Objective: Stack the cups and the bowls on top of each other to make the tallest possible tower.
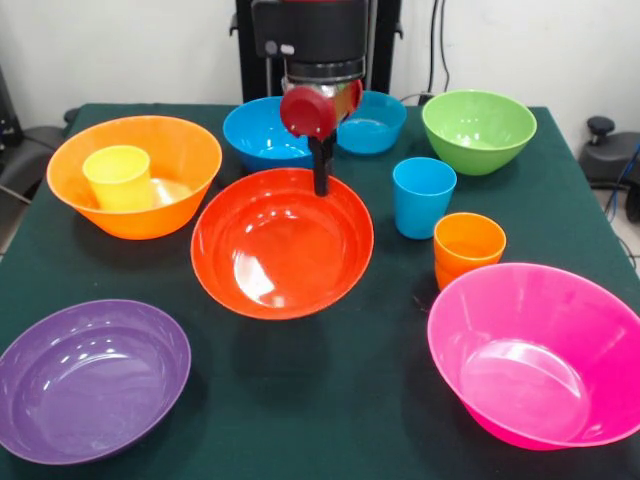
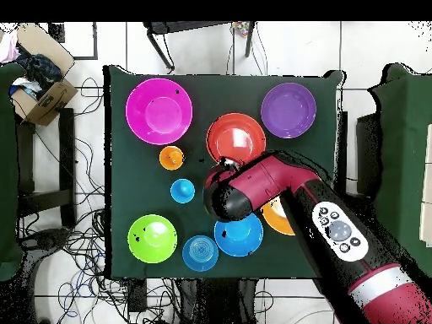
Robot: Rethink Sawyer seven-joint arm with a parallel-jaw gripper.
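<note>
1. My gripper [image 1: 321,172] hangs at the far rim of the glossy red-orange plastic bowl [image 1: 282,243]; it is closed on that rim.
2. The yellow cup is already in the orange bowl; next, stack the bowl I hold.

Arm [image 2: 278,190] over red-orange bowl [image 2: 236,135]

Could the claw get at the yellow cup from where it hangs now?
No, it is holding the red-orange bowl. The yellow cup stands upright and alone inside the orange bowl, its mouth open upward with nothing above it. The claw hangs at the red-orange bowl's far rim, with the rims of both bowls between.
</note>
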